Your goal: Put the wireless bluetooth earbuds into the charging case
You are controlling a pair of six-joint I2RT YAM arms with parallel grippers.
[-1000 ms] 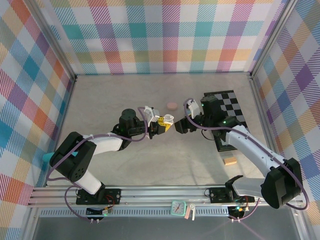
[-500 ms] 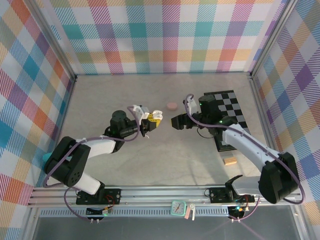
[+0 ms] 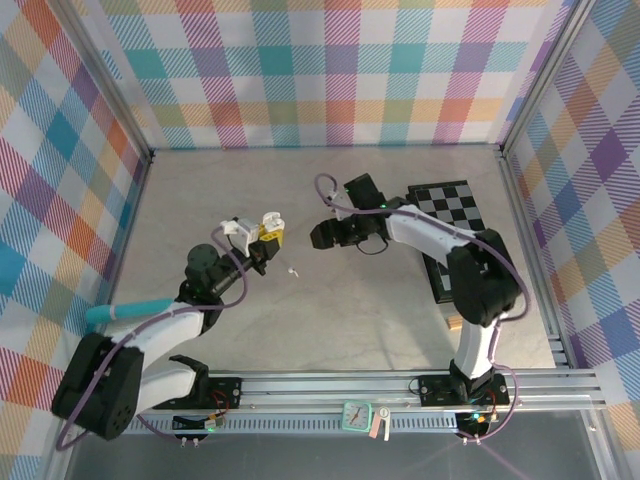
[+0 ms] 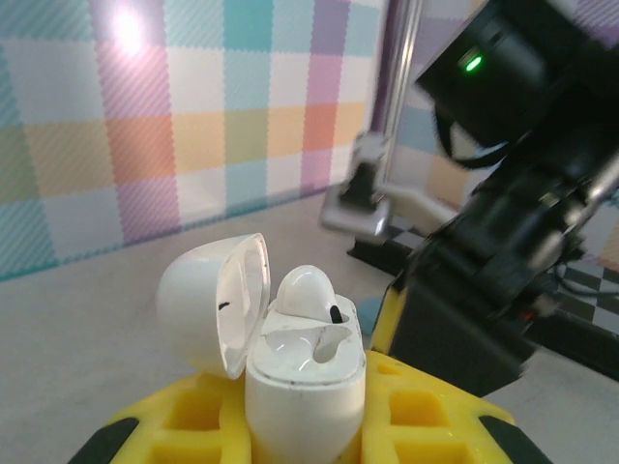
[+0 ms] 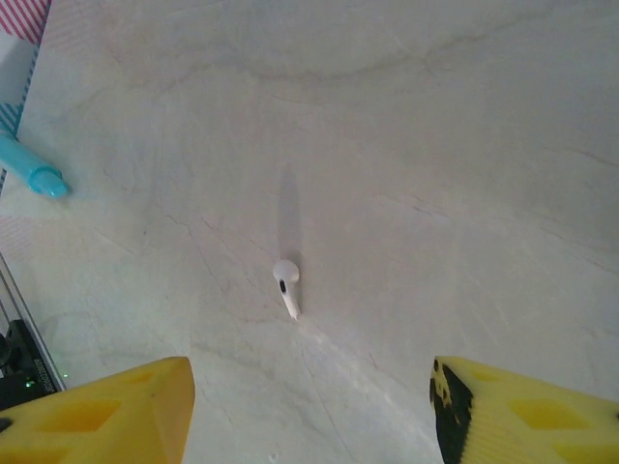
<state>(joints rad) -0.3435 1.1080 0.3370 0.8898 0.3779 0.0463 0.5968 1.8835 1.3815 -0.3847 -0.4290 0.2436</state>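
Note:
My left gripper [image 3: 264, 236] is shut on the white charging case [image 4: 305, 387], holding it upright with its lid [image 4: 208, 295] flipped open to the left. One white earbud [image 4: 308, 288] sits in the far slot, and the near slot [image 4: 308, 345] is empty. A second white earbud [image 3: 293, 270] lies loose on the table between the two grippers. In the right wrist view this earbud [image 5: 286, 285] lies ahead of my right gripper [image 5: 309, 379], which hangs above the table, open and holding nothing. In the top view the right gripper [image 3: 318, 236] is right of the case.
A black-and-white checkered mat [image 3: 458, 205] lies at the back right, partly under the right arm. A teal object [image 3: 125, 312] rests at the left edge, also in the right wrist view [image 5: 34, 170]. Plaid walls enclose the table.
The two grippers, close together a second ago, have drawn apart. The left moved back-left with the case; the right swung left and down. The loose earbud now shows on the table.

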